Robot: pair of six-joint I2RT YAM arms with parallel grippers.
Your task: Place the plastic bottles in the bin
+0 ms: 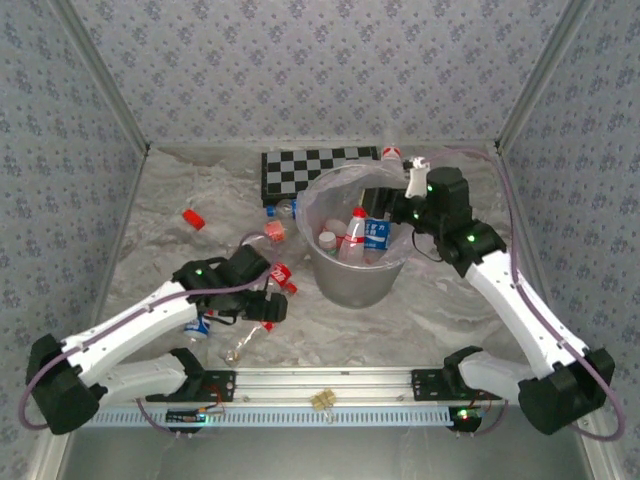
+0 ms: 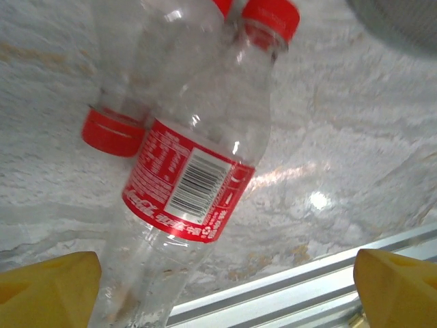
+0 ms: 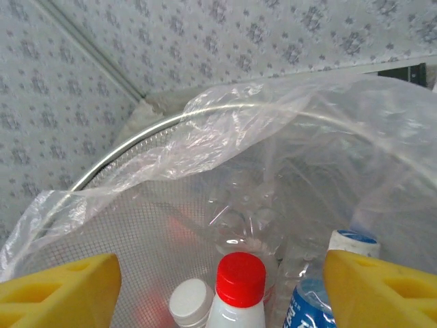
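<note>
A clear plastic bottle [image 2: 198,171] with a red label and red cap lies on the table between my left gripper's [image 2: 225,301] wide-open yellow fingers [image 2: 48,287], its base close to the left one. A second clear bottle [image 2: 130,68] lies behind it. From above, the left gripper [image 1: 272,303] hovers over this bottle [image 1: 282,275], left of the bin [image 1: 355,285]. My right gripper [image 3: 222,294] stands open over the bin's liner [image 3: 225,123], nothing between its fingers. Below it in the bin stand a red-capped bottle [image 3: 240,280], a white-capped one [image 3: 191,301] and a blue-labelled one [image 3: 314,307].
More bottles lie left of the bin [image 1: 270,232], under the left arm [image 1: 197,325] and beside the checkerboard [image 1: 320,170] at the back [image 1: 390,153]. A clear bottle with a red label lies at the left. The aluminium rail [image 1: 330,385] runs along the near edge.
</note>
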